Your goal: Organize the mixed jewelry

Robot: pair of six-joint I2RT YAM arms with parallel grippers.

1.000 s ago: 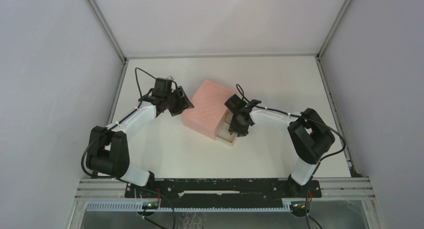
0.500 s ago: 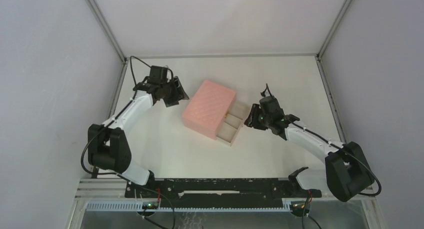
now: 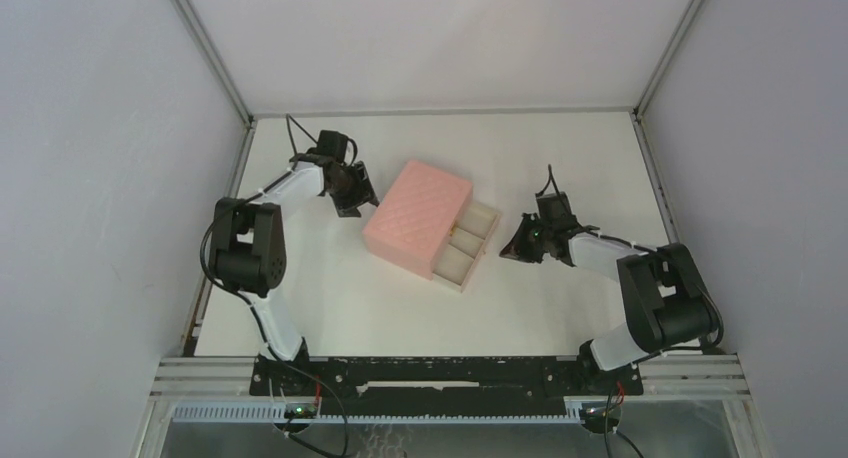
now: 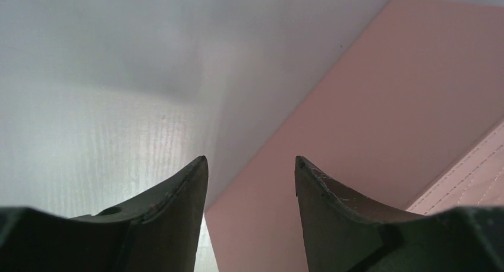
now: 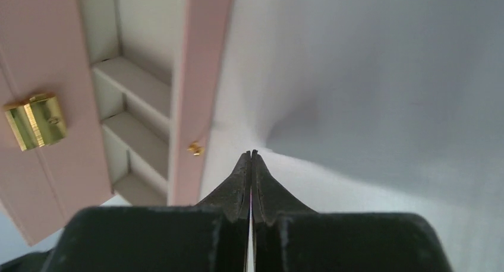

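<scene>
No orange-copper rings show in any view. The pink quilted box sits mid-table with its beige compartmented tray slid out toward the right. My left gripper is open and empty beside the box's left side; the left wrist view shows the gripper with the box's smooth pink wall just ahead. My right gripper is shut and empty, low on the table just right of the tray. The right wrist view shows the gripper beside the tray's compartments, which look empty.
A gold clasp sits on the box's front and a small gold knob on the tray's pink front. White enclosure walls stand at left, back and right. Both arms are folded close to the table's sides.
My right gripper has pulled out of the tray and moved right, now lying low beside it. My left gripper swung toward the far left, then came back against the box's left side.
</scene>
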